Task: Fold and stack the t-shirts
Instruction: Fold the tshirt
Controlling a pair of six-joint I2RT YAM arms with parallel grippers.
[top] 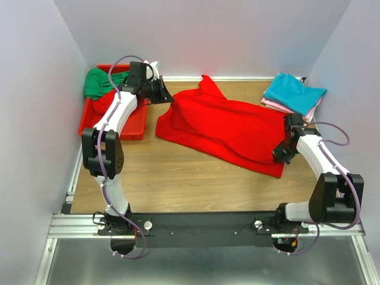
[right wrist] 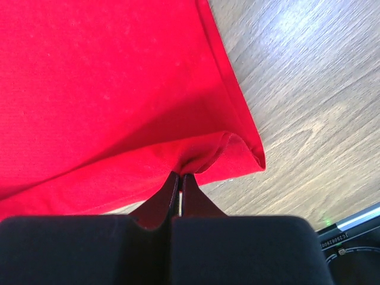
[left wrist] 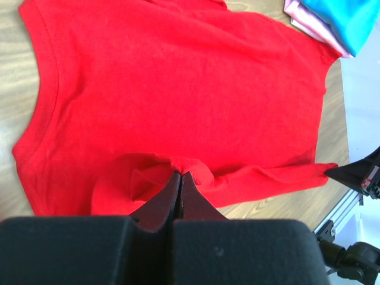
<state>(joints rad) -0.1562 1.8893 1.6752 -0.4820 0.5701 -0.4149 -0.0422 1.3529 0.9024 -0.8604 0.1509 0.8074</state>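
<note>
A bright red t-shirt (top: 222, 127) lies spread across the middle of the wooden table. My left gripper (top: 168, 95) is shut on its far left edge; in the left wrist view (left wrist: 180, 174) the jaws pinch a bunched fold of the red t-shirt (left wrist: 178, 89). My right gripper (top: 278, 155) is shut on the near right corner of the hem; in the right wrist view (right wrist: 180, 174) the red t-shirt (right wrist: 107, 77) puckers between the jaws. A teal t-shirt (top: 294, 92) lies folded on a pink t-shirt (top: 272, 104) at the far right. A green t-shirt (top: 100, 83) lies in the bin.
A red plastic bin (top: 113, 127) stands at the far left of the table, under my left arm. The teal and pink stack also shows in the left wrist view (left wrist: 332, 21). Grey walls close in on three sides. A metal rail (top: 208, 225) runs along the near edge.
</note>
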